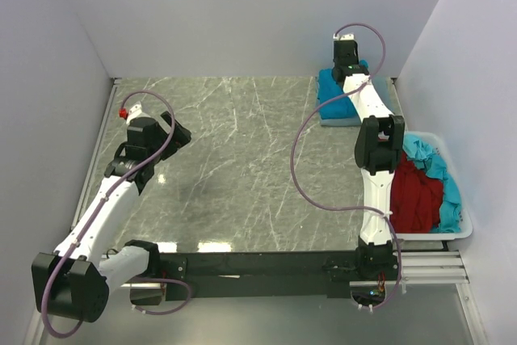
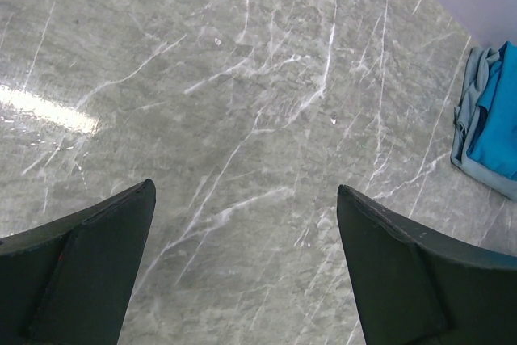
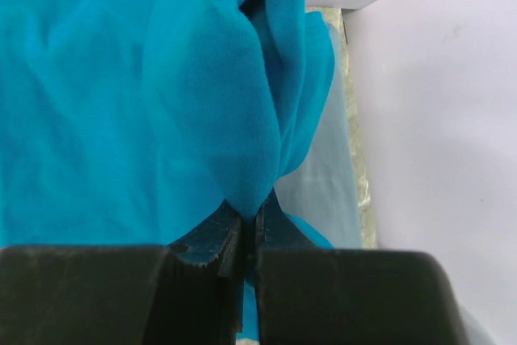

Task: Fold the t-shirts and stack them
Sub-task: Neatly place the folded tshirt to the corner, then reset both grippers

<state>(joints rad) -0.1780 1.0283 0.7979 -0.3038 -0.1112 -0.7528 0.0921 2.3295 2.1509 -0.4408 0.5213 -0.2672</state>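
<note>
Here right jaws pinch a fold of the teal-blue t-shirt [image 3: 218, 119]; left jaws spread

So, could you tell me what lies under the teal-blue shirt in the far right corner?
A grey-blue shirt, its edges showing beneath the teal-blue shirt. Anything lower in the pile is covered.

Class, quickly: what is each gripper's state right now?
Left gripper: open, holding nothing.
Right gripper: shut on the bright teal-blue t-shirt.
</note>
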